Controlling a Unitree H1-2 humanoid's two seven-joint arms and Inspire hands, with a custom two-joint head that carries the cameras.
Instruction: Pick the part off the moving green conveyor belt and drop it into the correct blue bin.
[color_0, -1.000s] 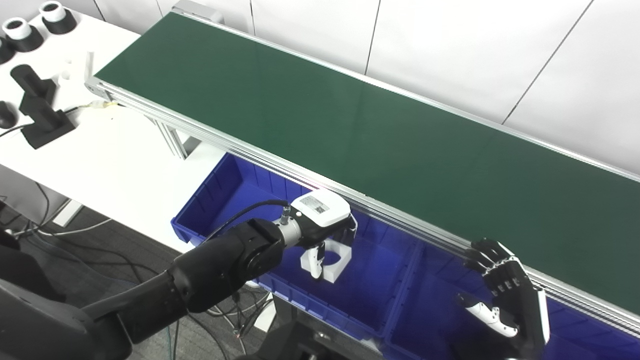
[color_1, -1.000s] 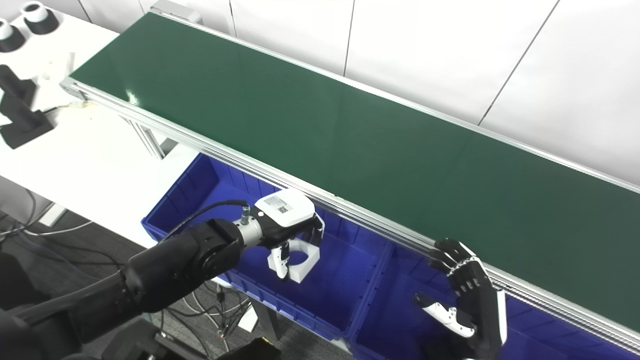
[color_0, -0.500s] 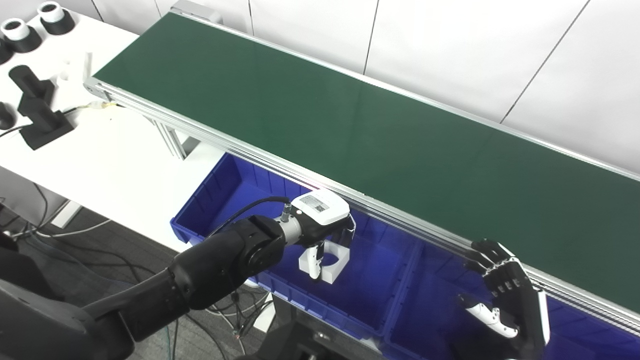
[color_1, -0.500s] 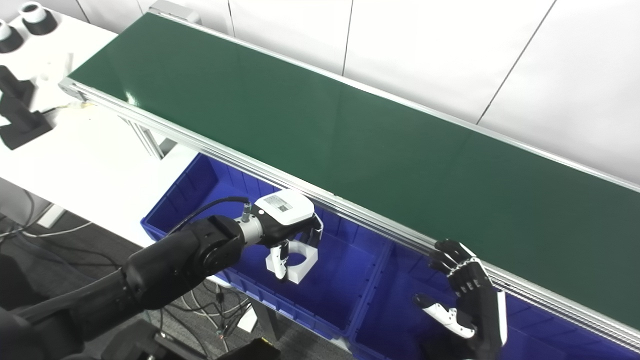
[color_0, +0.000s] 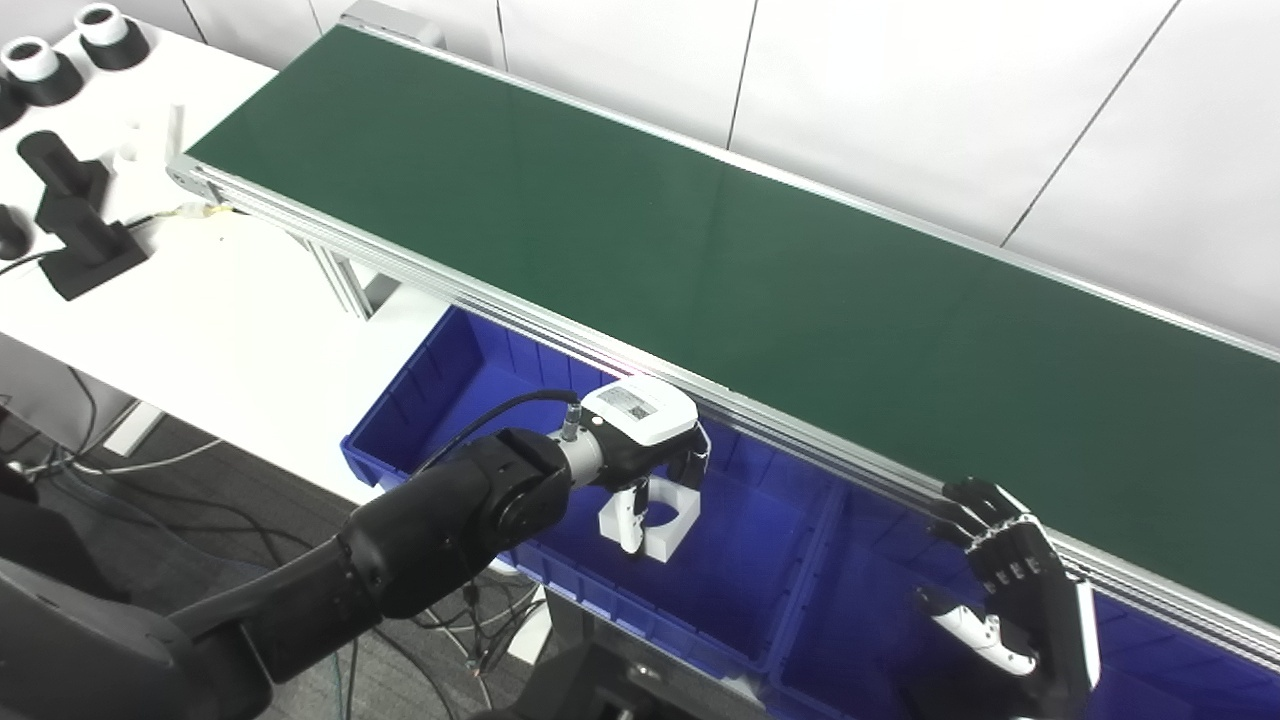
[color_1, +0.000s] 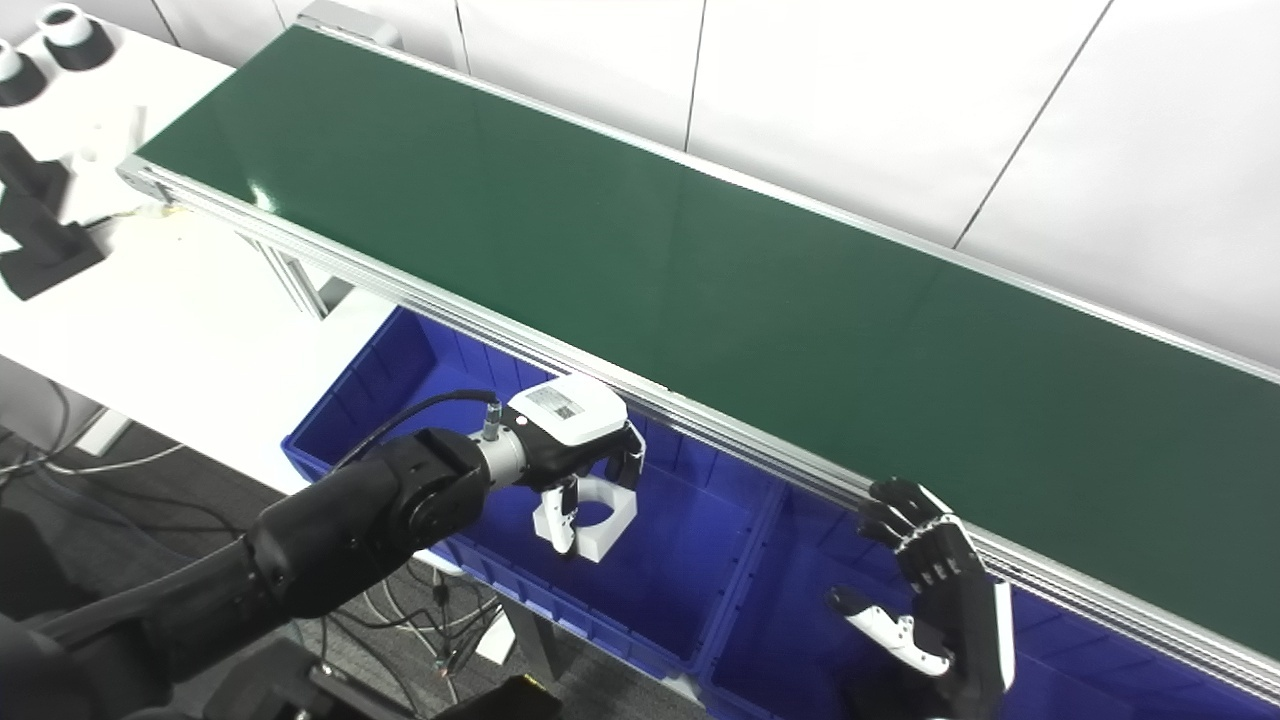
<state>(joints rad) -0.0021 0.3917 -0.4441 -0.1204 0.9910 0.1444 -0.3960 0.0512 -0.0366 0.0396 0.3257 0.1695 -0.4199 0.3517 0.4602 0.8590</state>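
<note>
My left hand (color_0: 650, 450) is over the left blue bin (color_0: 440, 390), just in front of the green conveyor belt (color_0: 700, 250). It is shut on a white block-shaped part with a round hole (color_0: 665, 520), which hangs below the hand inside the bin, above its floor. The same part shows in the right eye view (color_1: 598, 515). My right hand (color_0: 1010, 590) is open and empty, fingers spread, over the right blue bin (color_0: 860, 620) near the belt's front rail. No part lies on the belt.
A white table (color_0: 230, 310) stands at the left with black fixtures (color_0: 75, 225) and black-and-white round parts (color_0: 40, 65). Cables (color_0: 150, 465) lie on the floor below. A white panelled wall runs behind the belt.
Almost nothing has changed; my left hand with the white part has shifted very slightly up and left. My right hand has not moved.
</note>
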